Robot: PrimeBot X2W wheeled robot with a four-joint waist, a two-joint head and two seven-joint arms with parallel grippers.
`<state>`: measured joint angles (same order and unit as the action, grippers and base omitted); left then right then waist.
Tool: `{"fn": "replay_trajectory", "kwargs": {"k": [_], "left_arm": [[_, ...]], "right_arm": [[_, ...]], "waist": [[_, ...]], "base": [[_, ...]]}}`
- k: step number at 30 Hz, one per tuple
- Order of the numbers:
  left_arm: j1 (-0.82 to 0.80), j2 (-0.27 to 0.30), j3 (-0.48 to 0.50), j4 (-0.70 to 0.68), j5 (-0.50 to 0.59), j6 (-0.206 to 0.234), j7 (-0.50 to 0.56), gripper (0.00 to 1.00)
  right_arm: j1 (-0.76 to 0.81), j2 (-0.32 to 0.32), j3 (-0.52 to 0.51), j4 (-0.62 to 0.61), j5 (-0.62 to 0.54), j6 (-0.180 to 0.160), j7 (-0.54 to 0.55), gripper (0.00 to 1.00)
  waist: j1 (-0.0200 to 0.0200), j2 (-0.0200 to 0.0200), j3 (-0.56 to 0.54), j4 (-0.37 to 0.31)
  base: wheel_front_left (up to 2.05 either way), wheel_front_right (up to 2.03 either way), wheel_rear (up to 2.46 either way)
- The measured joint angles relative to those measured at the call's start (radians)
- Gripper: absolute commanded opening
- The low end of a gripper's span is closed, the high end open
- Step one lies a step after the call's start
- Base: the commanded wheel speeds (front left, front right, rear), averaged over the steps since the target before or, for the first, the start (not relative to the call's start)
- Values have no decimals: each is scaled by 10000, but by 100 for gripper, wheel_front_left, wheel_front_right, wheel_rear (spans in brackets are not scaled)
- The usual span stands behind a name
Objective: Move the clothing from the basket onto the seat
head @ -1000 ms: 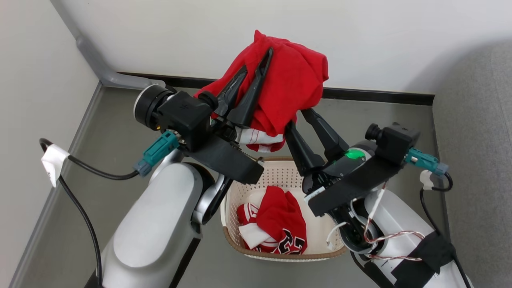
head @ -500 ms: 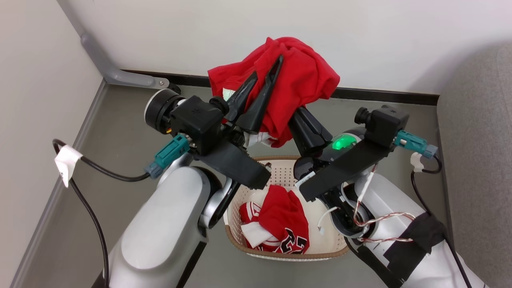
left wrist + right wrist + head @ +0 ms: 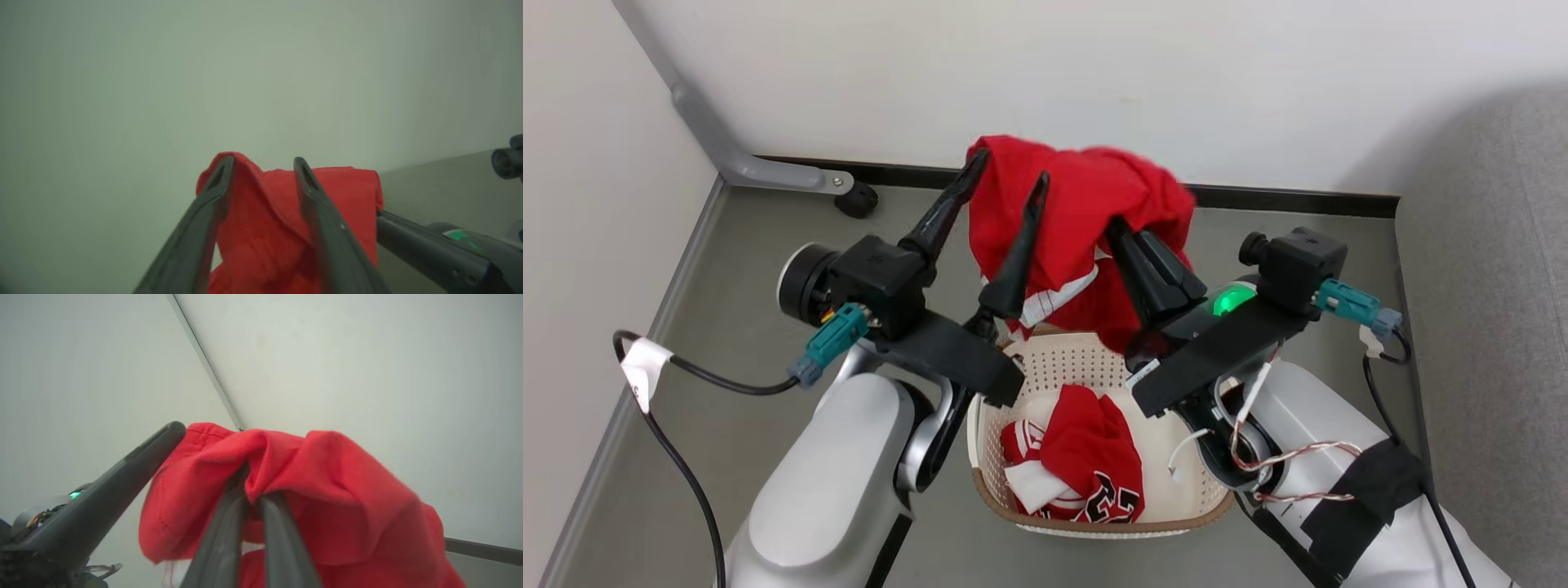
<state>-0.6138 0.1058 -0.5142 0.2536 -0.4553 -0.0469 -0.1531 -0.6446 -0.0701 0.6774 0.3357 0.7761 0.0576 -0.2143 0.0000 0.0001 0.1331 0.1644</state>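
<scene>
Red plain garment (image 3: 1078, 220) is hanging above the basket (image 3: 1086, 359), newly pinched in the right gripper (image 3: 1115, 224), while the left gripper (image 3: 1011, 165) is spreading open, likely freeing it for the seat (image 3: 1486, 245).

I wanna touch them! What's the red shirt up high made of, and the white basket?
The red garment looks like soft matte cloth: it folds and droops. The basket looks like hard, smooth plastic: stiff walls with rows of holes. Its brown rim looks woven, maybe moulded.

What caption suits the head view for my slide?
Right gripper pinches a red garment above the basket, left gripper open; a jersey lies inside.
</scene>
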Motion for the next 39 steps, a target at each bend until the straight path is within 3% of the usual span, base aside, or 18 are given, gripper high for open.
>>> {"fn": "replay_trajectory", "kwargs": {"k": [16,27,39], "left_arm": [[1047,430,370,1252,2,495,-347,100],[1941,554,633,1453,-169,796,-614,100],[2589,669,708,1363,-180,821,-790,100]], "right_arm": [[206,-815,476,0,-1323,-671,-42,0],[774,-1338,502,-249,-1605,-1108,-75,0],[1358,-1724,209,-648,-1601,-1292,-151,0]], "waist": [[-1,-1,-282,-311],[0,-2,-496,-665],[0,-2,-663,-1110]], "base": [[0,0,0],[0,0,0],[0,0,0]]}}
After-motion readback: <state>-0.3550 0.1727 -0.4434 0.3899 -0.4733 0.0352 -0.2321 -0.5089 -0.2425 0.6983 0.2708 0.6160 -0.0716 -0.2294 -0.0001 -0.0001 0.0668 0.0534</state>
